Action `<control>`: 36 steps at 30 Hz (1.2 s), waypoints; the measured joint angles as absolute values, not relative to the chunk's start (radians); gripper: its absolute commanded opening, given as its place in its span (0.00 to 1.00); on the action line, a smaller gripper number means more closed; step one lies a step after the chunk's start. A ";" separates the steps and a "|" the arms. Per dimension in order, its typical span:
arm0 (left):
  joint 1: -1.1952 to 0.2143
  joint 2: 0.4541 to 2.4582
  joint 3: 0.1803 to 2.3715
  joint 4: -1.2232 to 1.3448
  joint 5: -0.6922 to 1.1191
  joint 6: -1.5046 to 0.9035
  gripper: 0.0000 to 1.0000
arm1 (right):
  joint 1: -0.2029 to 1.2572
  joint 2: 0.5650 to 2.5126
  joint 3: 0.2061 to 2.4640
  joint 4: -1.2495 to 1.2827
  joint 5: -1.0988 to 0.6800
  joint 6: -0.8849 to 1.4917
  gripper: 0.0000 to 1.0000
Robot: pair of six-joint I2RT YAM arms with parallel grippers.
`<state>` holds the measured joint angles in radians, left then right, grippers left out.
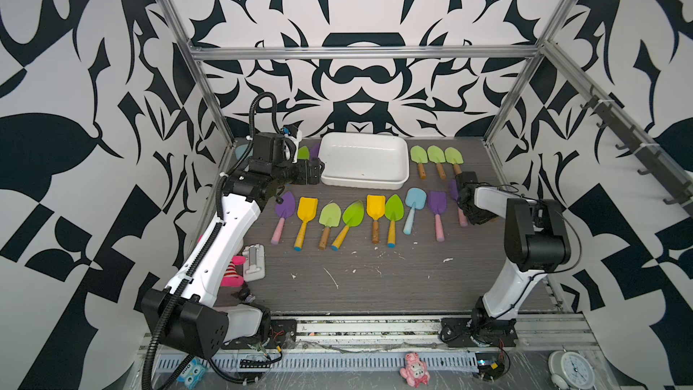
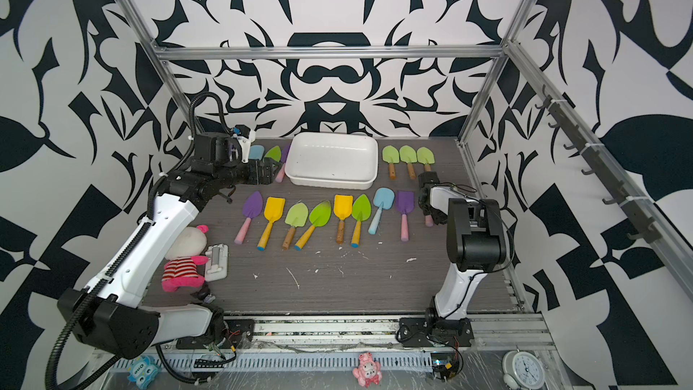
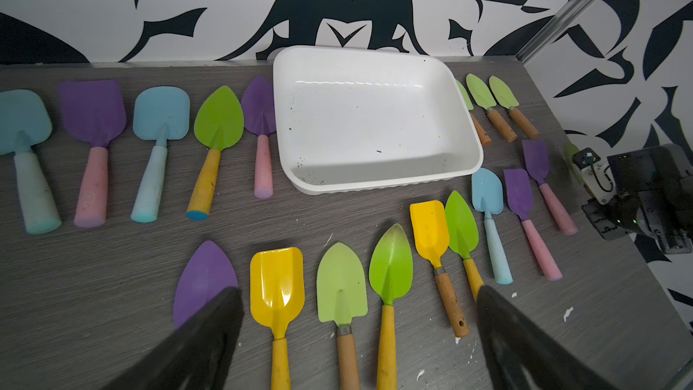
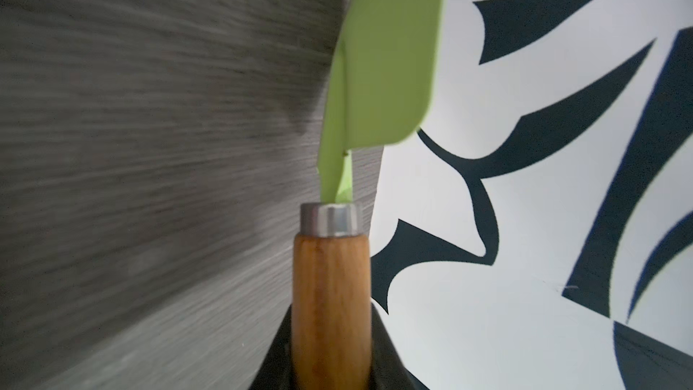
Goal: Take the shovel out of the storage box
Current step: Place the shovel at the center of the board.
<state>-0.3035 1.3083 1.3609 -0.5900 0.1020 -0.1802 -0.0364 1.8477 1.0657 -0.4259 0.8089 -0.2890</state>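
A grey wood-grain surface (image 1: 375, 283) fills the booth, shut in by walls (image 1: 356, 1) printed with big black-and-white shapes and edged by a bare aluminium frame (image 1: 363, 52). White flecks (image 1: 331, 278) are scattered toward the 6 o'clock side. A plush toy (image 2: 185, 256) in a striped top lies at about 8 o'clock, by the left arm.

The white storage box (image 1: 362, 181) sits at 12 o'clock, close to the back wall, and holds only a few dark specks. Toy shovels lie all round it: a row of shovels (image 1: 352, 213) across its 6 o'clock side, three pale-green shovels (image 1: 436, 154) at its 3 o'clock, and more at its 9 o'clock.

The shovel (image 4: 332, 249), a pale-green blade on a wooden handle with a metal collar, is outside the box, off toward its 4 o'clock. It is in the right fingers (image 4: 390, 362), which are drawn in narrow and clamp the wooden handle from both sides. The blade sticks out ahead of them, seen against the line where surface meets wall. Whether the blade rests on the surface I cannot tell, and in both top views the wrist hides it.

The left fingers (image 3: 210, 332) are spread wide, gripping nothing, near the box's 9 o'clock end and above the lying shovels.
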 measured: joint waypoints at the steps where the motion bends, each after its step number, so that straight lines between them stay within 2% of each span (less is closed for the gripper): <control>1: -0.303 1.308 1.361 -0.591 0.100 -0.179 0.99 | -0.038 1.859 1.077 -0.421 0.809 -0.292 0.16; 9: -0.303 1.308 1.361 -0.595 0.091 -0.174 0.99 | -0.040 1.919 1.139 -0.421 0.782 -0.289 0.39; 22: -0.303 1.308 1.361 -0.595 0.089 -0.167 0.99 | -0.040 1.907 1.140 -0.503 0.720 -0.231 0.47; 36: -0.303 1.216 1.354 -0.582 0.076 -0.167 0.99 | -0.040 1.643 1.144 -0.675 0.687 -0.080 0.67</control>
